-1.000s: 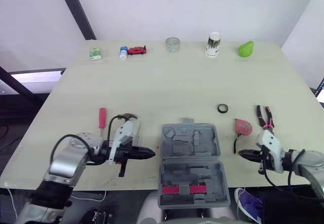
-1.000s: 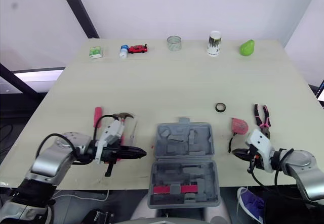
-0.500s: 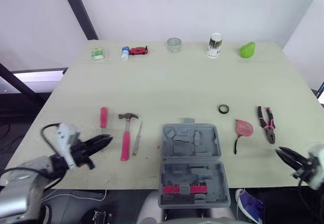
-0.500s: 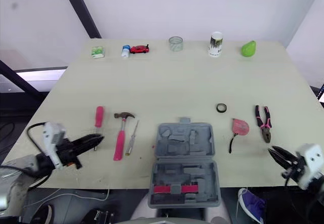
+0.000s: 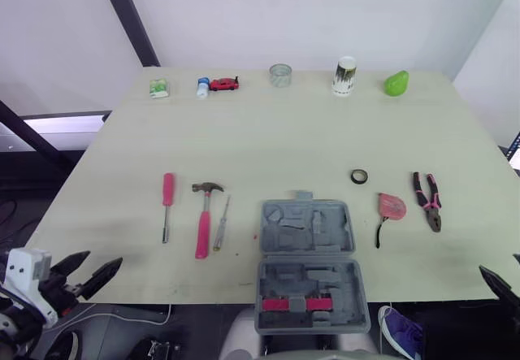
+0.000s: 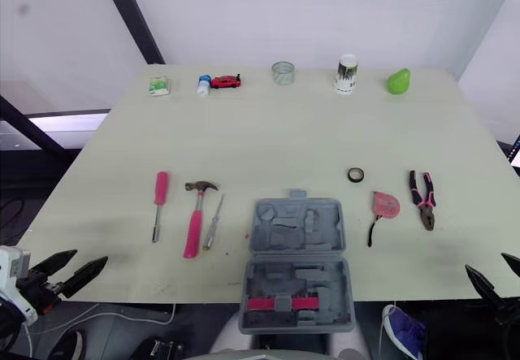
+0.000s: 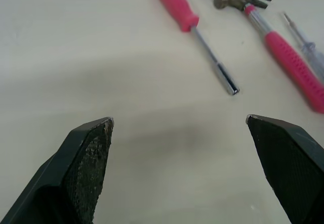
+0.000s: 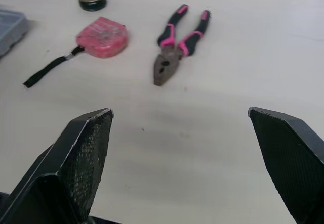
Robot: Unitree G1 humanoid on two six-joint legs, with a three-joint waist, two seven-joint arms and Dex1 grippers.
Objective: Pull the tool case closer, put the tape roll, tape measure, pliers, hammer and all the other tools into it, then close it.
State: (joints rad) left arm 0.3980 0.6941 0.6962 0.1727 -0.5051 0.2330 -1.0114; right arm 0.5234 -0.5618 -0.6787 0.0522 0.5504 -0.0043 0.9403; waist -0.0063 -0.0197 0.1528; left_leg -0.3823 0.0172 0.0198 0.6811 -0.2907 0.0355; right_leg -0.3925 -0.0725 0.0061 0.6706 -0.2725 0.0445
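The grey tool case (image 5: pixel 309 275) lies open at the table's front edge, with pink parts in its near half. Left of it lie a pink-handled hammer (image 5: pixel 202 226), a pink-handled screwdriver (image 5: pixel 166 201) and a thin screwdriver (image 5: pixel 220 223). To the case's right are the black tape roll (image 5: pixel 359 176), the pink tape measure (image 5: pixel 392 207) and the pliers (image 5: pixel 427 200). My left gripper (image 6: pixel 91 256) hangs open off the front left corner, holding nothing. At the front right corner my right gripper (image 6: pixel 486 262) is open and holds nothing, facing the pliers (image 8: pixel 174 52).
Along the table's back edge stand a green-white packet (image 5: pixel 158 88), a small bottle beside a red toy car (image 5: pixel 222 84), a clear cup (image 5: pixel 280 73), a white can (image 5: pixel 344 75) and a green pear (image 5: pixel 396 82). A dark pole leans behind the back left corner.
Both grippers have drawn back from beside the case to the table's front corners and gone from shut to open. The hammer now shows in full. Case and tools lie as before.
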